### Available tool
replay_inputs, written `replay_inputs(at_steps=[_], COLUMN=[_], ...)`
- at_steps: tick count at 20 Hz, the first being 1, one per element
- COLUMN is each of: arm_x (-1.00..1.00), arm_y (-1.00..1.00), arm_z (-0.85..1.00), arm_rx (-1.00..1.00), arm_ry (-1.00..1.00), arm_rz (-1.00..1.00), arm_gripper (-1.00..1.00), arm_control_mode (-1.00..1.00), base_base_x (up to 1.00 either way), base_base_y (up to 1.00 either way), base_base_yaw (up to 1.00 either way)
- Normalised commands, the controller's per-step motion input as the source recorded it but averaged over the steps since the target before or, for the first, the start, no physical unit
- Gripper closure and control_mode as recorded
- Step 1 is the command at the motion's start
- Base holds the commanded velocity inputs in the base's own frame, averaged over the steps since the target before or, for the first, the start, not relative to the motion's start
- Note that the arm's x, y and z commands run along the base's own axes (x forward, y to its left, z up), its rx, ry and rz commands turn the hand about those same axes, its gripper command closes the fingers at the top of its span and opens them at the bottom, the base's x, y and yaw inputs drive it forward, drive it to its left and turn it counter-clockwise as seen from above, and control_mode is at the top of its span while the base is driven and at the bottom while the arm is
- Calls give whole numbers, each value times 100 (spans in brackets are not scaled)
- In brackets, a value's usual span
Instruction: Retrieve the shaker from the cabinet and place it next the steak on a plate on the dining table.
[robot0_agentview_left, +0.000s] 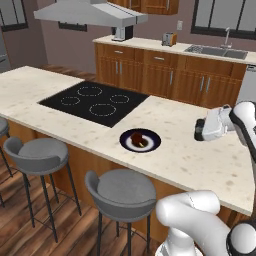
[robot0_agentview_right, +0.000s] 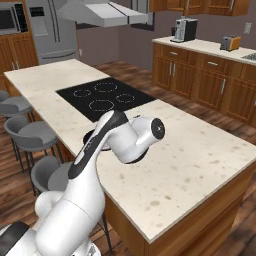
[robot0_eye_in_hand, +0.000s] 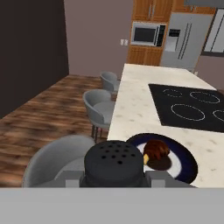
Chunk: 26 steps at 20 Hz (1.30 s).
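My gripper hovers over the right part of the dining table, shut on the small black shaker. In the hand view the shaker shows its perforated top, pinched between my fingertips. The navy-rimmed plate lies left of the gripper, near the table's front edge, with the dark steak on it. The hand view has the plate and steak just beyond the shaker. My arm covers most of the plate in the right base view.
A black cooktop is set into the table behind the plate. Grey stools stand along the near side. The back counter carries a coffee machine, a toaster and a sink.
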Motion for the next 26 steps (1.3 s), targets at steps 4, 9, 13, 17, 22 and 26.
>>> replay_inputs(at_steps=[4,9,13,17,22,26], arm_x=[4,24,28,35,32,26], arm_y=[0,0,0,0,0,0], arm_z=[-11,-31,-24,-11,-3,-14], arm_rx=[2,3,5,9,3,8], arm_ry=[-1,1,0,0,0,2], arm_rz=[0,0,0,0,0,2], arm_gripper=[100,100,100,100,100,100], arm_control_mode=[-100,-100,-100,-100,-100,-100], base_base_x=[0,0,0,0,0,0], base_base_y=[0,0,0,0,0,0], base_base_yaw=[0,0,0,0,0,0])
